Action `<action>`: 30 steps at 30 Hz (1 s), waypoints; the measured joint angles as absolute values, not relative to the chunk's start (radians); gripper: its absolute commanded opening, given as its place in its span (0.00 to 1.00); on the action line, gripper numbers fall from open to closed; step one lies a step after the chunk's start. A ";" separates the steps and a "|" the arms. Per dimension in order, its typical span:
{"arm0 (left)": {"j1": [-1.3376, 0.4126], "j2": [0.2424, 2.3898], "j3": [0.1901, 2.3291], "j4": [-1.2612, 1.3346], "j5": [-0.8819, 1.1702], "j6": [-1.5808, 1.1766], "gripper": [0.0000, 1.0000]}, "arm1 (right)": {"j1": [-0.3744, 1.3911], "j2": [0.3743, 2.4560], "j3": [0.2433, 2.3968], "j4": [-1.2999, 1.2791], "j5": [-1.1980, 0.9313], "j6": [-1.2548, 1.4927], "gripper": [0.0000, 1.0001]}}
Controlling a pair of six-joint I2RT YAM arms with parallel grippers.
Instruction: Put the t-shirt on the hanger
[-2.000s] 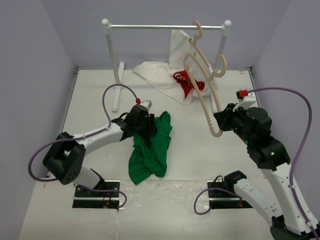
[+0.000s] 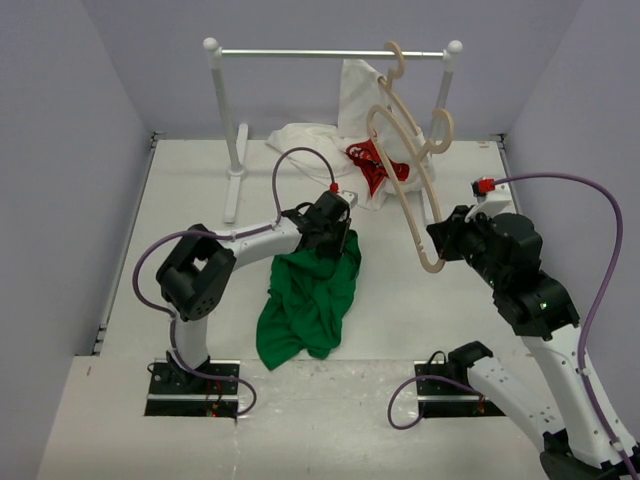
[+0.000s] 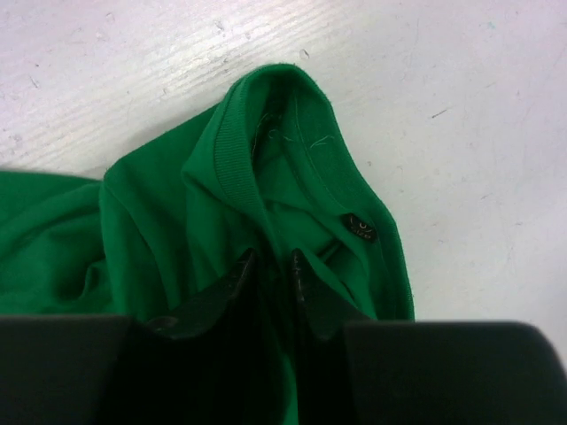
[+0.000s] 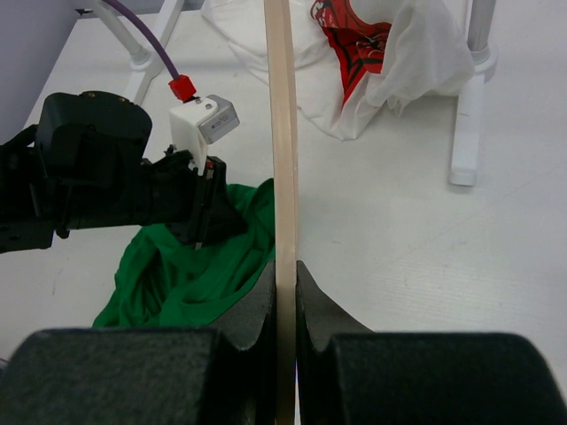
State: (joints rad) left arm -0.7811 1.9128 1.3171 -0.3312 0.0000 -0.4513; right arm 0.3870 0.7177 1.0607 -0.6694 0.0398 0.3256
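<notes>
The bright green t-shirt (image 2: 310,300) lies crumpled on the white table in the middle. My left gripper (image 2: 335,235) sits at its far end. In the left wrist view the fingertips (image 3: 273,257) are pinched on a fold of the t-shirt (image 3: 292,168) just behind the ribbed collar and its black label (image 3: 361,227). My right gripper (image 2: 437,250) is shut on the pale wooden hanger (image 2: 405,190) and holds it up above the table, right of the shirt. In the right wrist view the hanger's (image 4: 282,133) strip runs straight up from between the fingers (image 4: 284,266).
A white clothes rack (image 2: 330,53) stands at the back, its left post and foot (image 2: 232,190) near my left arm. A white t-shirt with a red print (image 2: 340,150) is heaped under the rail. Grey walls close in on both sides.
My left gripper has moved right and further back along the green t-shirt to its collar end and closed on the cloth. The shirt's top has shifted right. The right arm and hanger stayed put.
</notes>
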 measured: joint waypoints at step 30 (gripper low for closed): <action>-0.561 1.701 1.347 -0.358 -0.067 -0.497 0.02 | 0.388 0.710 1.058 -0.812 -0.219 0.305 0.00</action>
State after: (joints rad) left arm -0.5605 1.7014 1.3467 -0.3578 -0.0673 -0.4974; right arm 0.3878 0.7096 1.0579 -0.8122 -0.2190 0.3050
